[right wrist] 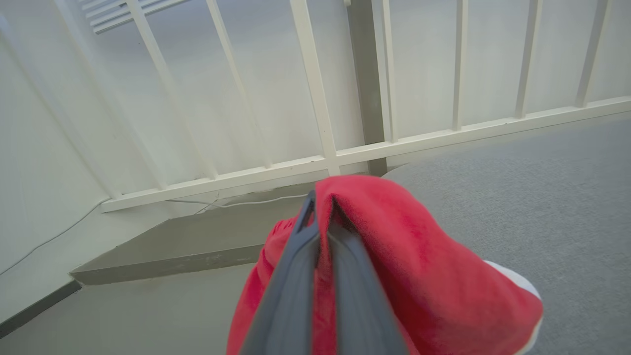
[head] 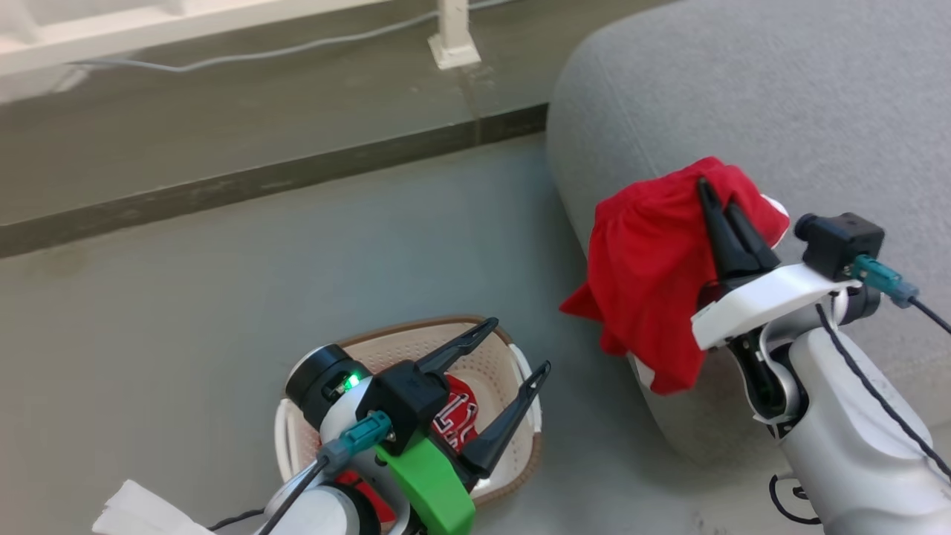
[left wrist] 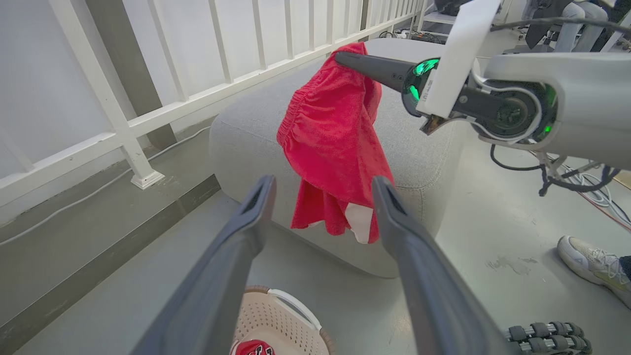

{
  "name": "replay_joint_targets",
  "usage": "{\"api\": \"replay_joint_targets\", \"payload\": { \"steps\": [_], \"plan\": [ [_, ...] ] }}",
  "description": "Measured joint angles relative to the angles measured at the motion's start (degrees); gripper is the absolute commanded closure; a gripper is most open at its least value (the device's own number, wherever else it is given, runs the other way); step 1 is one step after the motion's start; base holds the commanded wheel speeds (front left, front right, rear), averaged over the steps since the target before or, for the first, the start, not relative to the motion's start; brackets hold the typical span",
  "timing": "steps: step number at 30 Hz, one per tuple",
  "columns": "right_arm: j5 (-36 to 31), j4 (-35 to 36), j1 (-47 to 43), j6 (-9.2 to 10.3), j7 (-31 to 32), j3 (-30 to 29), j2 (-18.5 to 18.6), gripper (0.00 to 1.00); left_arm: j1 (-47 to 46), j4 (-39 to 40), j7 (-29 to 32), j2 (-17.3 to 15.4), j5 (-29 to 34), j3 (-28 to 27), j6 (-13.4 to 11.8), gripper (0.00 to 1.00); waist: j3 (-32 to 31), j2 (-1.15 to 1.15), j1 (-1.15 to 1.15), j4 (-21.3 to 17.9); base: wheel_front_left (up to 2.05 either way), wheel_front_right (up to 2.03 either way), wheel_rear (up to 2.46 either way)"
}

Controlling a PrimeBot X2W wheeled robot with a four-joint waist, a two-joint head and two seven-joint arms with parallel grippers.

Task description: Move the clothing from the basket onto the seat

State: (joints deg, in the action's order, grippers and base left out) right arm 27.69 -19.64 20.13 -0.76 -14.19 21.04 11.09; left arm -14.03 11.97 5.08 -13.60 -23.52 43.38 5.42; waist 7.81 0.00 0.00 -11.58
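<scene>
My right gripper (head: 715, 195) is shut on the plain red clothing (head: 646, 260), which hangs from its fingertips over the near corner of the grey seat (head: 743, 96). In the right wrist view the closed gripper (right wrist: 323, 207) pinches the red fabric (right wrist: 419, 256) above the seat (right wrist: 542, 187). The cream basket (head: 416, 345) stands on the floor at the lower middle, and a red jersey (head: 457, 416) with lettering lies in it. Over the basket my left gripper (head: 520, 343) is open and holds nothing. The left wrist view has the open gripper (left wrist: 323, 182), the hanging clothing (left wrist: 330, 143) and the basket (left wrist: 281, 315) below.
A white railing (left wrist: 148, 118) with a cable along its foot runs behind the seat, past a dark floor strip (head: 260, 182). A person's shoe (left wrist: 591, 261) rests on the floor to the right of the seat. White material shows by my left arm.
</scene>
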Motion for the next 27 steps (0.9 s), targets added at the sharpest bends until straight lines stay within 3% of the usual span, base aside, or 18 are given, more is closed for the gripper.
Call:
{"api": "replay_joint_targets", "payload": {
  "steps": [16, 27],
  "plan": [
    [1.1, 4.2, 1.2, 0.92, -0.1, -8.3, -0.7, 1.00, -4.6, 1.7, 3.3, -1.5, 2.8, -0.6, -0.4, 0.00, 8.1, 0.00, 0.00, -7.9, 0.00, 0.00, 0.00],
    [0.3, 4.4, 10.4, 0.59, -0.2, -14.7, 1.9, 1.00, -9.1, 2.7, 5.4, -1.6, 3.3, -0.6, -0.2, 0.00, 13.8, 0.00, 0.00, -10.3, 0.00, 0.00, 0.00]
  ]
}}
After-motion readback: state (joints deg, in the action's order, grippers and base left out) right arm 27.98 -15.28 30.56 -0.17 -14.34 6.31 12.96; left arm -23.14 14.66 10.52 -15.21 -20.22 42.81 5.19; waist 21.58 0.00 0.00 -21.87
